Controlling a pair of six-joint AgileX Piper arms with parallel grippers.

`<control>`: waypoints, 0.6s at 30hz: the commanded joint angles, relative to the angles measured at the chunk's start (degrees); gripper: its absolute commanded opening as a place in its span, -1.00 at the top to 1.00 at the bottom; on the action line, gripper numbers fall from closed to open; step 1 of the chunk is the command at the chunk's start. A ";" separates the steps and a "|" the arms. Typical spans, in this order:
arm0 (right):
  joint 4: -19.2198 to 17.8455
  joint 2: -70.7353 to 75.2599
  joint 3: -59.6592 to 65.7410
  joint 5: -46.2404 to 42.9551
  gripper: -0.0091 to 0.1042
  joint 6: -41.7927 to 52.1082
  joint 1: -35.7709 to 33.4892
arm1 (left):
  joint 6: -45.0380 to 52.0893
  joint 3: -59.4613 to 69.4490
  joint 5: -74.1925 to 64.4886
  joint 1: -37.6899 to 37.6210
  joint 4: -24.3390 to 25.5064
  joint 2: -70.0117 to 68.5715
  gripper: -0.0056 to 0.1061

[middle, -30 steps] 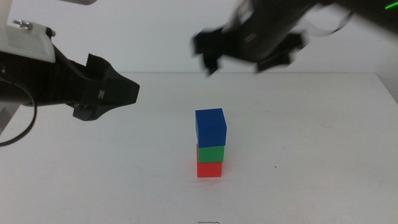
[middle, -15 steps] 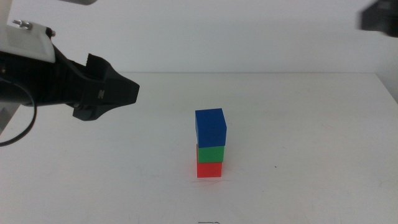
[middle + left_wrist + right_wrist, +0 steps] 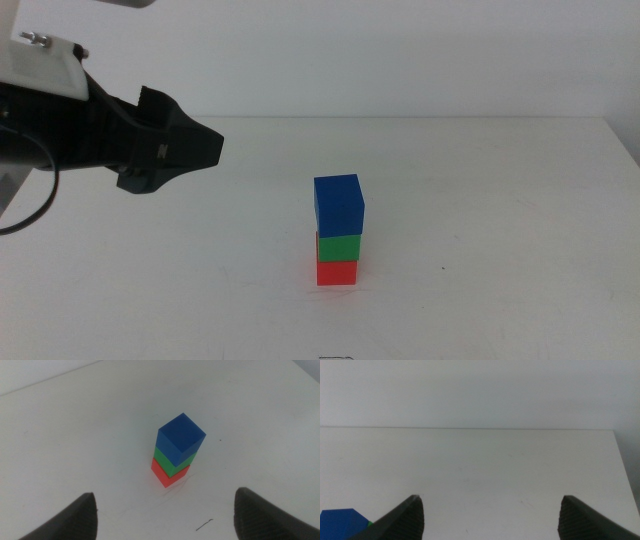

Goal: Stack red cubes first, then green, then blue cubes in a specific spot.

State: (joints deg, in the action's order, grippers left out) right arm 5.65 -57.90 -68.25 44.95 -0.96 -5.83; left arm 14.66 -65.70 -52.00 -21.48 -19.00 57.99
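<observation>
Three cubes stand in one stack on the white table: the red cube (image 3: 337,272) at the bottom, the green cube (image 3: 339,246) on it, the blue cube (image 3: 338,204) on top. The left wrist view shows the same stack: blue cube (image 3: 181,440), green cube (image 3: 167,462), red cube (image 3: 167,476). My left gripper (image 3: 205,148) hangs open above the table, left of the stack and apart from it; its jaws are wide apart around nothing (image 3: 165,520). My right gripper (image 3: 492,520) is open and empty, out of the middle view. A corner of the blue cube (image 3: 340,523) shows beside it.
The white table (image 3: 500,200) ends at a far edge against a pale wall. A small dark mark (image 3: 204,524) lies on the surface near the stack.
The right arm, above and behind the stack a second ago, has drawn away to the right and left the middle view. The stack and the left arm have not moved.
</observation>
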 commanded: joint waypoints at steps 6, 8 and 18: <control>0.04 0.93 -1.44 -2.24 -0.66 0.47 0.37 | -0.65 -1.30 3.85 0.21 1.87 -2.07 -0.78; 0.04 0.93 -1.44 -2.24 -0.66 0.47 0.37 | -3.13 -0.38 6.85 1.91 7.75 -4.11 -0.78; -0.21 0.93 -1.44 -2.24 -0.66 0.47 0.37 | -13.08 8.55 25.69 21.22 14.74 -13.40 -0.78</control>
State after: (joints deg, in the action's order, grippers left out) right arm 5.75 -57.85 -68.25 46.06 -0.96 -5.83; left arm 2.59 -56.43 -32.63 -2.39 -4.36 46.00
